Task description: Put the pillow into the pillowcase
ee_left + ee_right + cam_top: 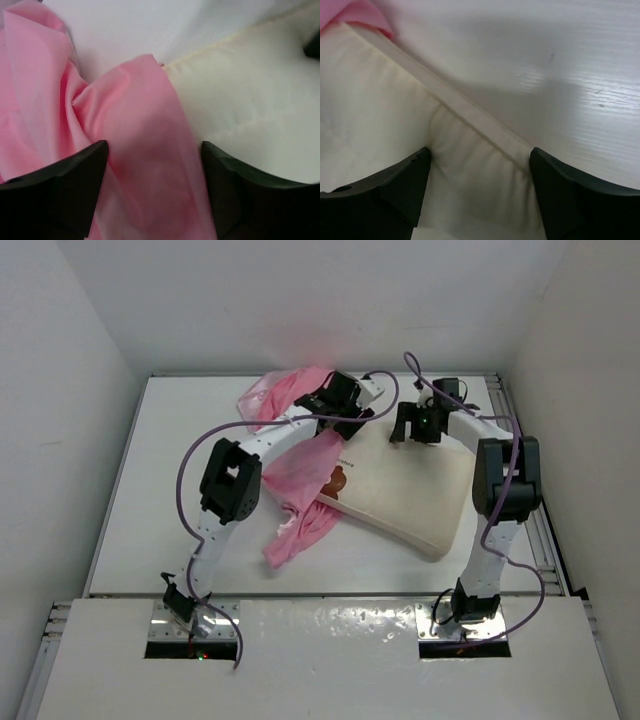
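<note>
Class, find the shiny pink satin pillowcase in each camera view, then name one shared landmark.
Top external: the shiny pink satin pillowcase lies centre-left.
Left wrist: it fills left and centre.
Right wrist: a sliver, top-left corner.
Shared landmark: the plump cream-white pillow, beside it.

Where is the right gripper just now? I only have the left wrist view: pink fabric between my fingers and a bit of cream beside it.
Observer: In the top view, the right gripper is at the far edge of the pillow.
Operator: Has it closed on it?
Observer: No. In the right wrist view its fingers stand apart astride the seamed edge, with puckered cream fabric between them.
Operator: How much of the pillow is in the pillowcase?
Observer: Very little. In the top view the pillowcase is bunched along the pillow's left edge. The brown mark and the rest of the pillow lie bare.
</note>
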